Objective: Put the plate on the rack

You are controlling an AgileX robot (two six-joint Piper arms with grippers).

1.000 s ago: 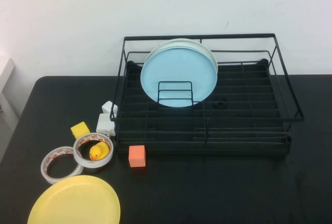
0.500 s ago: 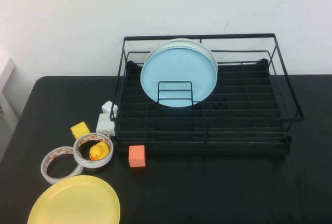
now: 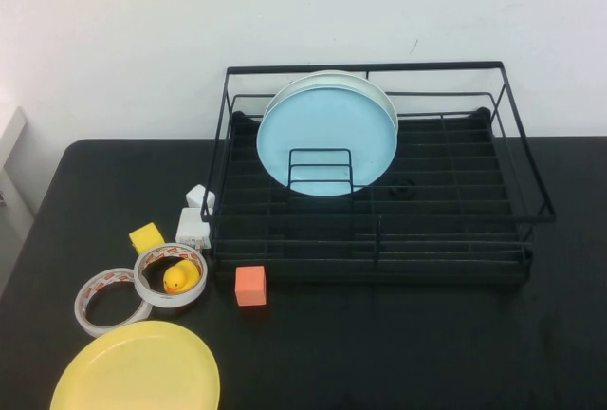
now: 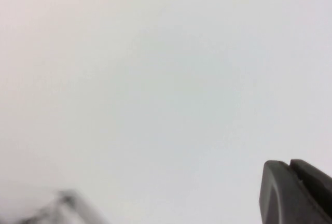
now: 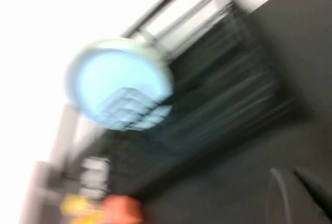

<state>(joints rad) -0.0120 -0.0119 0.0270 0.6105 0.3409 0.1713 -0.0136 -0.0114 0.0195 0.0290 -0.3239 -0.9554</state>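
Observation:
The yellow plate (image 3: 136,369) lies flat on the black table at the front left, partly cut off by the high view's edge. The black wire rack (image 3: 370,263) stands mid-table; it also shows in the right wrist view (image 5: 228,94). A light blue plate (image 3: 327,139) stands upright in it with a whitish plate (image 3: 381,97) behind. Neither gripper shows in the high view. My left gripper (image 4: 290,169) is shut and empty, facing a blank white wall. My right gripper (image 5: 294,175) is shut and empty, above the table in front of the rack.
Left of the rack lie two tape rolls (image 3: 106,301), one (image 3: 142,277) holding a yellow rubber duck (image 3: 180,277), a yellow block (image 3: 146,236), a white adapter (image 3: 193,227) and an orange cube (image 3: 250,286). The rack's right half holds no dishes.

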